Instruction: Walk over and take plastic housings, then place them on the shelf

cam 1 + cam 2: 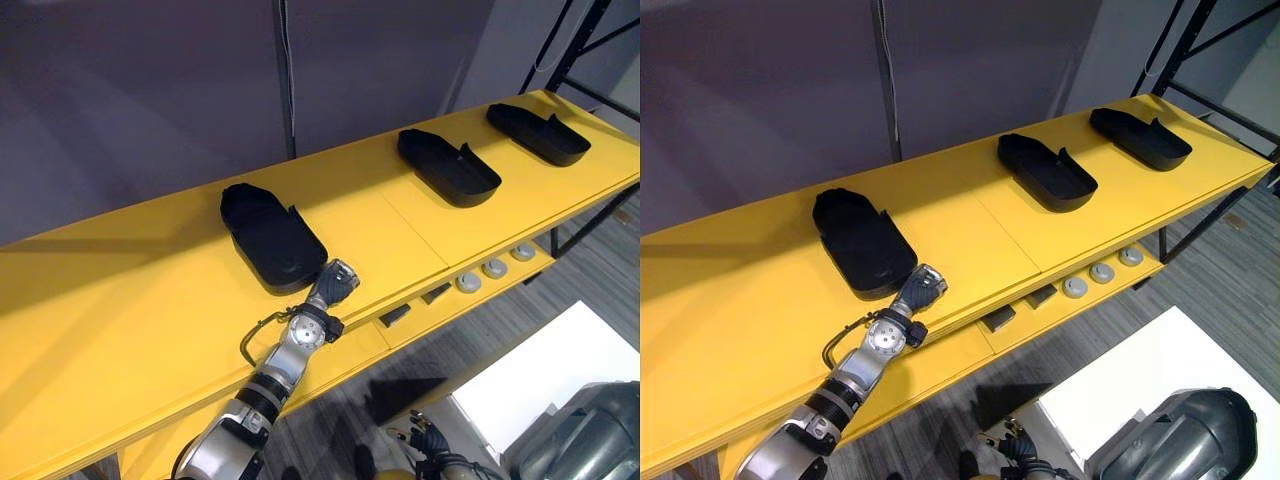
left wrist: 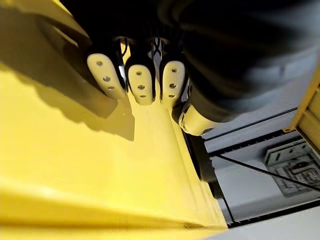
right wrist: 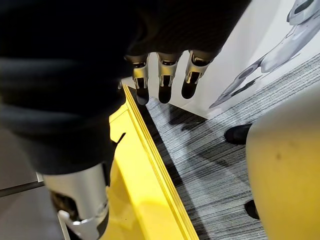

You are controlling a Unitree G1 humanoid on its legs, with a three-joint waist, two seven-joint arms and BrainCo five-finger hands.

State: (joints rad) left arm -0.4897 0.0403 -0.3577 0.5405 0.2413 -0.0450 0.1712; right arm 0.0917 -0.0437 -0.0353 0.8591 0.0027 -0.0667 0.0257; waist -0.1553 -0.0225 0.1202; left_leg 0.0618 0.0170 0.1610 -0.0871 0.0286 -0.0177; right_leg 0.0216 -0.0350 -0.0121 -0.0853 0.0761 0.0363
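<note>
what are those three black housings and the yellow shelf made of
Black housings: they look like moulded plastic, matt to faintly satin; thin raised walls, rounded corners and dull highlights point that way.
Yellow shelf: smooth painted or coated panels, perhaps metal or board; even colour, a slight sheen and straight seams show, but the core cannot be told.

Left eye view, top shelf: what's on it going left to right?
left housing → middle housing → right housing
</note>
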